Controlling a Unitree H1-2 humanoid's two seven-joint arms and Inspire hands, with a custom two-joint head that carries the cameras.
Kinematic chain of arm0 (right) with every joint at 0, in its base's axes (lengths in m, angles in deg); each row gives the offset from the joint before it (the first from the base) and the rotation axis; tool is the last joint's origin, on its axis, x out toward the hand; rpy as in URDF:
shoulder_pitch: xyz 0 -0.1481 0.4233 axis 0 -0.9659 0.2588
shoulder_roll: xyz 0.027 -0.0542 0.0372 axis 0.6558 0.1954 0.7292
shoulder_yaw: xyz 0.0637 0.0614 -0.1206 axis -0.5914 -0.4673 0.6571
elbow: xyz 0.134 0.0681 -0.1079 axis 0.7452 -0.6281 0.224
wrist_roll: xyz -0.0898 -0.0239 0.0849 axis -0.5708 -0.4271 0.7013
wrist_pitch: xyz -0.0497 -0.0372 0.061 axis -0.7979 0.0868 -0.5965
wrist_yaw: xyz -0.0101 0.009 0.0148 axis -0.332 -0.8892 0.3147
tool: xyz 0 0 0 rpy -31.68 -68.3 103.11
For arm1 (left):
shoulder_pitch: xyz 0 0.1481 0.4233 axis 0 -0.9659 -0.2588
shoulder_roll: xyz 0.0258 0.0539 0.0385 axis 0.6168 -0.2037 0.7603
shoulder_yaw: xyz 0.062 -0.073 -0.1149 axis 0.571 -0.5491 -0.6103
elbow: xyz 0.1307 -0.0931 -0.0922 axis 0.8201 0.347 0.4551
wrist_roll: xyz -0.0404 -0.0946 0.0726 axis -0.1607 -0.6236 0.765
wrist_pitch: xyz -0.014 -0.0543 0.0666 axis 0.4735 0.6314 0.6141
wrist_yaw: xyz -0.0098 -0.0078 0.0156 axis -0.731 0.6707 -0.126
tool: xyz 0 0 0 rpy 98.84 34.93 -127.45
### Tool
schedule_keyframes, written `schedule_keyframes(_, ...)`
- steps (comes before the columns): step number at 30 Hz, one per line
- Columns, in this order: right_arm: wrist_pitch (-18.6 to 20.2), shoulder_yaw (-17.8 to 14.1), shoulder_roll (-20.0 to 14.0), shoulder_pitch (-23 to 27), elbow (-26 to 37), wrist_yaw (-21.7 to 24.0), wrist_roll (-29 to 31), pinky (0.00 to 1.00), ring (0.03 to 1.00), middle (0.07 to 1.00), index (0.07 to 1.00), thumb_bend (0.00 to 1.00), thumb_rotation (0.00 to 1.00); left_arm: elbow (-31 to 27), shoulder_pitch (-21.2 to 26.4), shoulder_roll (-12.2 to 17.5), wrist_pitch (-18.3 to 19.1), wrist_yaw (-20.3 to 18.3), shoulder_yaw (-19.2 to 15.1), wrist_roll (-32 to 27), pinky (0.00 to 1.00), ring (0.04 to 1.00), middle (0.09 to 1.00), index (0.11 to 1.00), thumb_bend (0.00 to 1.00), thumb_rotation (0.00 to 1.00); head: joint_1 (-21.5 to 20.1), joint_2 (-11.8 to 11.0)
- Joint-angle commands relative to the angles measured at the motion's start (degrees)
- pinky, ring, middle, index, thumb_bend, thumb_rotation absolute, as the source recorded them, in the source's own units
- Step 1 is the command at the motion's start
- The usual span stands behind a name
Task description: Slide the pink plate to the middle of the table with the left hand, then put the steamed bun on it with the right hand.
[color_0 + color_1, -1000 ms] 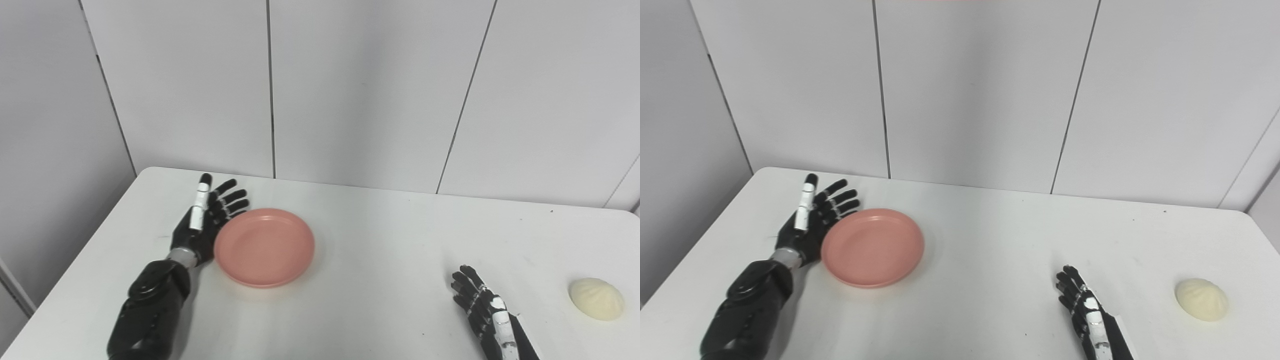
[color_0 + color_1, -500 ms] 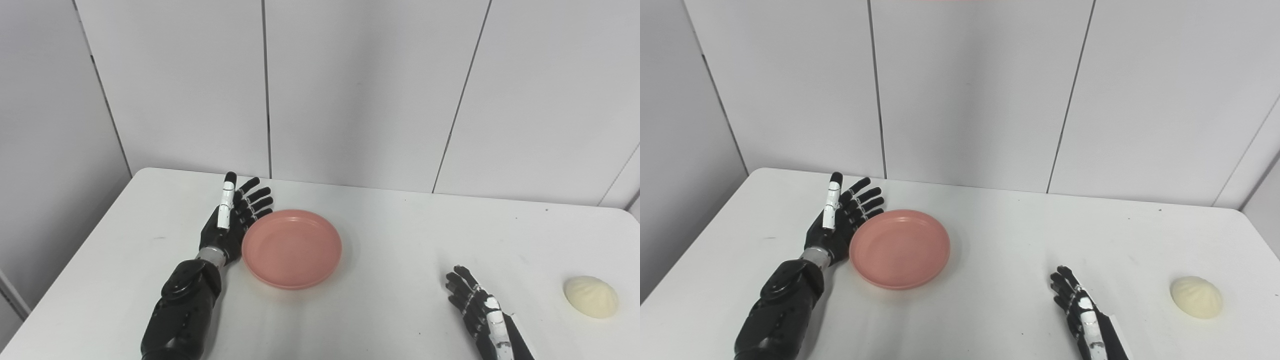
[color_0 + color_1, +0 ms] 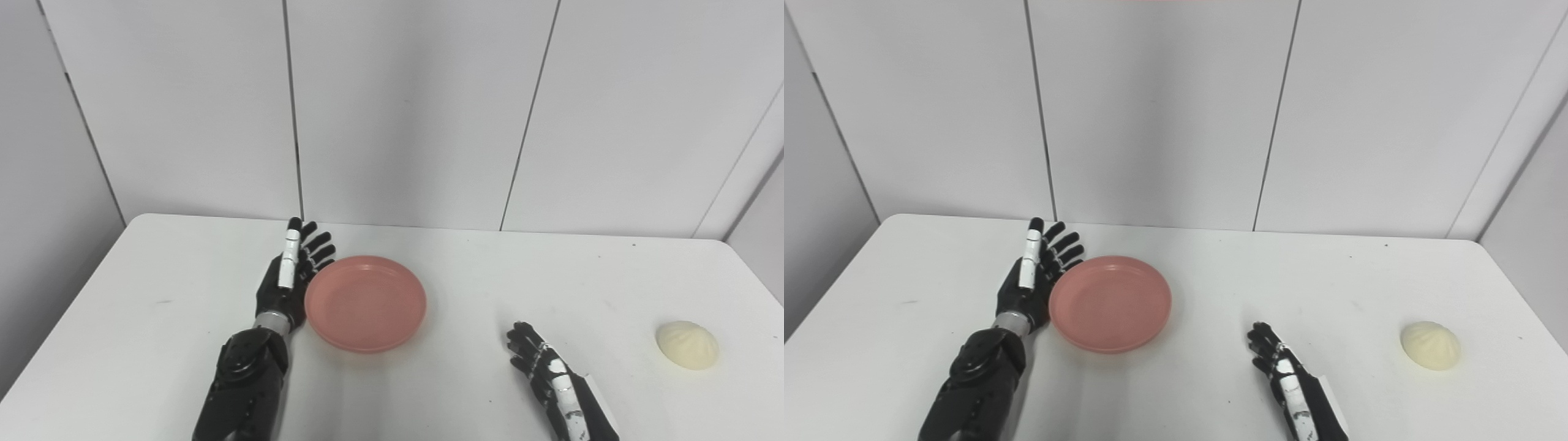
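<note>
The pink plate (image 3: 365, 303) lies empty on the white table (image 3: 141, 343), a little left of the middle. My left hand (image 3: 288, 278) is open, fingers straight and pointing away from me, its palm side against the plate's left rim. The pale steamed bun (image 3: 687, 345) rests on the table at the far right, well apart from the plate. Near the front edge my right hand (image 3: 539, 361) lies open, holding nothing, between plate and bun. The bun (image 3: 1430, 345) is a hand's length or more to the right of that hand.
Grey wall panels stand right behind the table's far edge. The table's left edge (image 3: 67, 300) and right edge (image 3: 756, 269) are both in view. Nothing else lies on the table top.
The camera has turned to the right. Beyond that shift, my left hand has pushed the pink plate rightward across the table. The right hand and the bun have stayed where they were.
</note>
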Motion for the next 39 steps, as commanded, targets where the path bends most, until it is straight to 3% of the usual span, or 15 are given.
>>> schedule_keyframes(1, 0.5, 0.1, 0.7, 0.2, 2.0, -0.6, -0.3, 0.93, 0.906, 0.88, 0.876, 0.83, 0.96, 0.5, 0.8, -0.9, 0.0, 0.6, 0.5, 0.7, 0.8, 0.841, 0.866, 0.883, 0.79, 0.88, -0.8, 0.2)
schedule_keyframes(11, 1.9, 0.7, 1.9, -0.6, 4.0, -2.1, -1.6, 0.91, 0.901, 0.881, 0.867, 0.85, 0.95, 4.4, 1.2, -2.4, -7.3, -3.4, 3.8, 2.7, 0.82, 0.835, 0.849, 0.854, 0.77, 0.84, -4.5, 1.5)
schedule_keyframes(23, 1.6, 0.8, 2.1, -0.4, 3.4, -2.4, -2.0, 0.92, 0.902, 0.878, 0.865, 0.84, 0.95, 5.8, 1.2, -2.3, -11.4, -5.4, 6.5, 4.8, 0.81, 0.82, 0.833, 0.864, 0.78, 0.85, -5.7, 1.6)
schedule_keyframes(28, 1.0, 0.8, 2.0, -0.2, 2.8, -2.6, -2.7, 0.91, 0.896, 0.878, 0.865, 0.84, 0.96, 5.7, 0.8, -2.3, -10.8, -5.6, 5.6, 4.0, 0.82, 0.813, 0.829, 0.854, 0.77, 0.86, -6.2, 1.3)
schedule_keyframes(35, -2.0, -1.2, 3.1, -0.5, 2.6, -3.7, -2.3, 0.9, 0.885, 0.872, 0.86, 0.81, 0.93, 6.4, 0.5, -2.5, -12.5, -5.4, 4.8, 4.0, 0.82, 0.826, 0.829, 0.864, 0.75, 0.84, -8.4, 0.7)
schedule_keyframes(39, -6.1, -2.4, 3.5, -0.5, 3.4, -5.5, -4.5, 0.87, 0.873, 0.869, 0.868, 0.84, 0.95, 5.6, 0.0, -2.6, -13.2, -5.1, 4.5, 4.1, 0.8, 0.824, 0.813, 0.841, 0.73, 0.83, -9.2, 0.4)
